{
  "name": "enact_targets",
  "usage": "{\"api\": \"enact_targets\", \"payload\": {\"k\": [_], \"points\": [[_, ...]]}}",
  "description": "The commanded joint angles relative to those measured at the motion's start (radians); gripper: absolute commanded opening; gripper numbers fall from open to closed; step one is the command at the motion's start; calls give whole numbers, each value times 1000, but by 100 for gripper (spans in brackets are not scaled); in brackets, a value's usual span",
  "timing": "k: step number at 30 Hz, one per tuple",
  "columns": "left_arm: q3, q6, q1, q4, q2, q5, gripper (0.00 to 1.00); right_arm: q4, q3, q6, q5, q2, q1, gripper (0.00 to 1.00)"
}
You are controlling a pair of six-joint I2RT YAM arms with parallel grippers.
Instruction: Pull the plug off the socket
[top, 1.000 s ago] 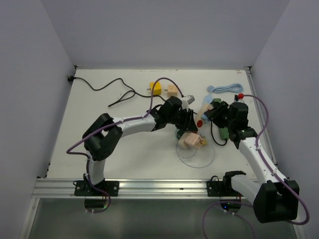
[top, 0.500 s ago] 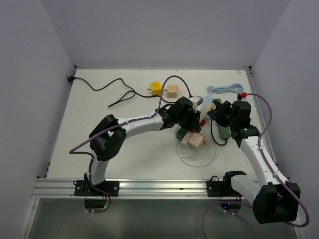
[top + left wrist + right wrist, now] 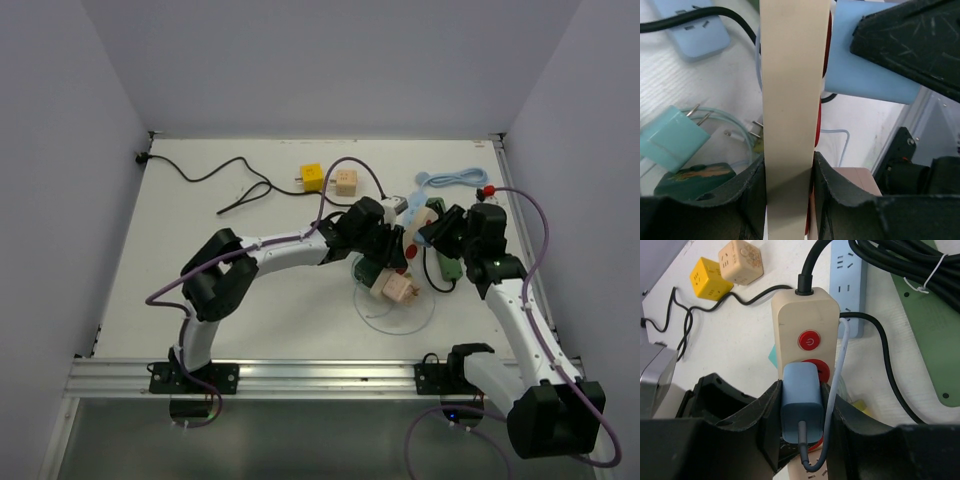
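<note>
Left gripper (image 3: pixel 788 187) is clenching edge-on the cream rectangular plastic power strip with round red switches (image 3: pixel 805 315), held at 3 o'clock from the white table's (image 3: pixel 200 260) middle. Right gripper (image 3: pixel 801 415) is grasping the blue-grey boxy plastic plug (image 3: pixel 801 390), which is sitting against the strip's face at 6 o'clock of the upper switch. A green flat plastic strip (image 3: pixel 927 330) is lying at 3 o'clock of it.
</note>
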Motion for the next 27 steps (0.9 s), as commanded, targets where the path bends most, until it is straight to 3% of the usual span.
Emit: {"api": "enact_targets", "payload": {"k": [1,8,18,21,27], "points": [[-67,-112,55,241,-53,191,0,72,-7,-33,-69,-63,6,1],[-192,-273,145,466,-137,346,0,94,-81,-49,-110,-124,-26,0],[-254,-414,203,650,-134,471,0,112,-90,-64,-173,-123,-55,0],[-233,-329,200,557,-142,426,0,101,-80,-59,-167,-117,-55,0],[-121,-114,145,281,-128,181,0,86,-61,-46,-161,-91,-55,0]]}}
